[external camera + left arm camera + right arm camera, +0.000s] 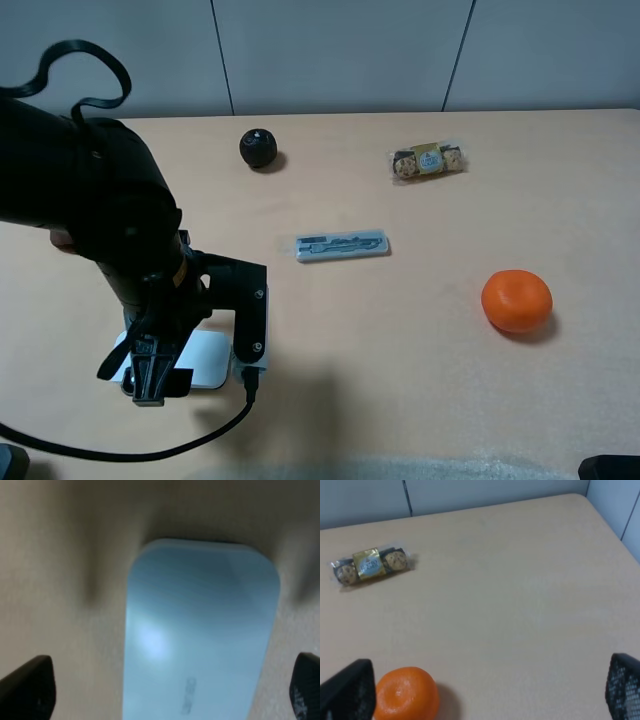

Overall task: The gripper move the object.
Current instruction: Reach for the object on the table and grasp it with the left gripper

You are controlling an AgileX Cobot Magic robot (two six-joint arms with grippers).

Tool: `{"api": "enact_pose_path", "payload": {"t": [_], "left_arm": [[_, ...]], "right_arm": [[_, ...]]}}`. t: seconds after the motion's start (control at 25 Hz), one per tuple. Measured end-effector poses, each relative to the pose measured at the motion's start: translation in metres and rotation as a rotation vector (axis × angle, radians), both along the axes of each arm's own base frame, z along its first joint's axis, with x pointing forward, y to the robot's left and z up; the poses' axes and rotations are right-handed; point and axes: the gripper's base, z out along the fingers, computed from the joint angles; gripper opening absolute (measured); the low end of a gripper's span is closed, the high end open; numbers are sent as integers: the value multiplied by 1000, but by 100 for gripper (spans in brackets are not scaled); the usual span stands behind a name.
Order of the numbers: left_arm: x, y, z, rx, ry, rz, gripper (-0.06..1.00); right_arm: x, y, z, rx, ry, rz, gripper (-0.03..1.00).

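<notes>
1. White case (207,358) lay flat on the desk (420,390) at the near left, partly hidden under the left gripper (150,378), which hung directly above it on a bulky black arm.
2. Seen from the left wrist, its jaws stood wide open astride the case, one black fingertip (27,690) on each side. A strip of bare desk separated each from the glossy white top, and they held nothing.
3. A black cable (200,435) curved from the tool along the desk's near edge.
4. A small black ball (258,148) sat toward the far side, left of the middle.
5. A slim translucent pen case (342,245) lay crosswise near the middle, well apart from the white case.
6. A clear packet of cookies (428,161) lay at the far side, right of the middle.
7. An orange (516,300) rested on the right, nearer than the packet.
8. The right gripper (485,695) had its jaws spread wide with nothing between them but bare desk. From its wrist camera the orange sat just beside one fingertip (350,690).
</notes>
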Motion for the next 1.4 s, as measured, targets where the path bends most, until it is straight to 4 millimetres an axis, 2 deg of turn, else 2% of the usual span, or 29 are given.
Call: {"api": "enact_pose_path", "payload": {"t": [0.88, 1.4], "left_arm": [[5, -4, -38, 32, 42, -21, 93], [4, -2, -38, 59, 57, -22, 68]], "right_arm": [[0, 0, 0, 0, -1, 0, 69], [0, 0, 0, 0, -1, 0, 69]]}}
